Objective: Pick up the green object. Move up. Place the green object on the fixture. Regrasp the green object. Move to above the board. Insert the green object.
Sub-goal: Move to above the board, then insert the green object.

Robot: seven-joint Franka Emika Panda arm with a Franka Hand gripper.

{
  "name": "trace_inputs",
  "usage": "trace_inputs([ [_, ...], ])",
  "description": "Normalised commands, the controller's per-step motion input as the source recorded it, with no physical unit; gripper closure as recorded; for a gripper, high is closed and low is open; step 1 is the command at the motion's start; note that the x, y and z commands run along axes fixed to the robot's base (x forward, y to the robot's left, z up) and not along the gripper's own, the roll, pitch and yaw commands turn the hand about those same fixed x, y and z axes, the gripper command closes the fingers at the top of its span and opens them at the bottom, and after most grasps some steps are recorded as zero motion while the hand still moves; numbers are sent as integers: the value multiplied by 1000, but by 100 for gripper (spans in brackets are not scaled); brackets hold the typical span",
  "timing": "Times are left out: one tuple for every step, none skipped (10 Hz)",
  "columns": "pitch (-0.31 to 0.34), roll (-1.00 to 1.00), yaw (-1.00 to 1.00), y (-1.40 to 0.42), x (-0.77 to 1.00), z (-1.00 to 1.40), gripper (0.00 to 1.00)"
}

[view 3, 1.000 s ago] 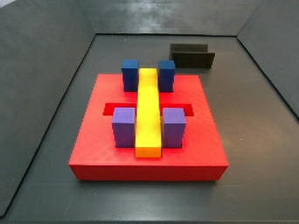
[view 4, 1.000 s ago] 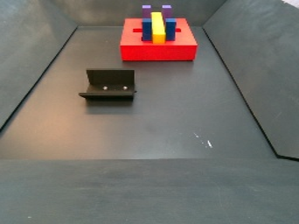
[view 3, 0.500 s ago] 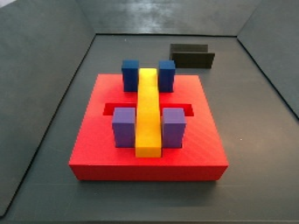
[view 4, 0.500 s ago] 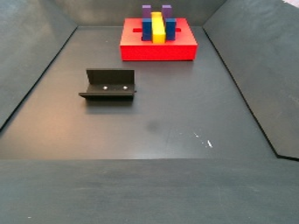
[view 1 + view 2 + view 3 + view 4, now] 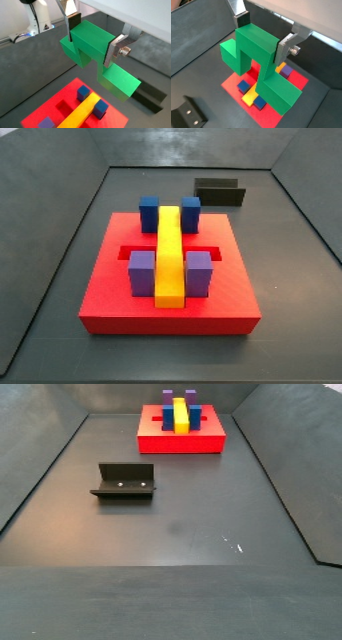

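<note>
My gripper is clamped on the green object, its flat silver fingers pressing the raised middle from both sides while the two ends stick out lower down on either side. I judge this grip is chosen so the open side faces down toward the board, ready to go into the slot. Both wrist views show the piece high above the board; neither side view shows the gripper or the piece at all, so I take it they sit above those cameras' reach.

In a side view the board lies in the middle of the floor, with the yellow bar running down its centre between the blue blocks and the purple blocks. The fixture stands empty near the far edge of the floor, well apart from the board, which suggests to me the regrasp is done. My next call is lining both ends up with the slot before descending.
</note>
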Motion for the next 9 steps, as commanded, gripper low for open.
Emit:
trace_inputs([
  [-61,-366,-12,21,-62,-1,100],
  [-46,-205,-8,17,-41,0,100],
  [0,-7,0,0,0,-3,100],
  [-59,-326,0,0,6,-60,100],
  [-109,-500,-51,11,71,0,100],
  [-139,-500,-74,0,23,0,100],
  [-146,-500,-94,0,0,0,100],
  [-159,-500,-69,0,0,60,100],
  [-136,-500,0,0,0,160,100],
])
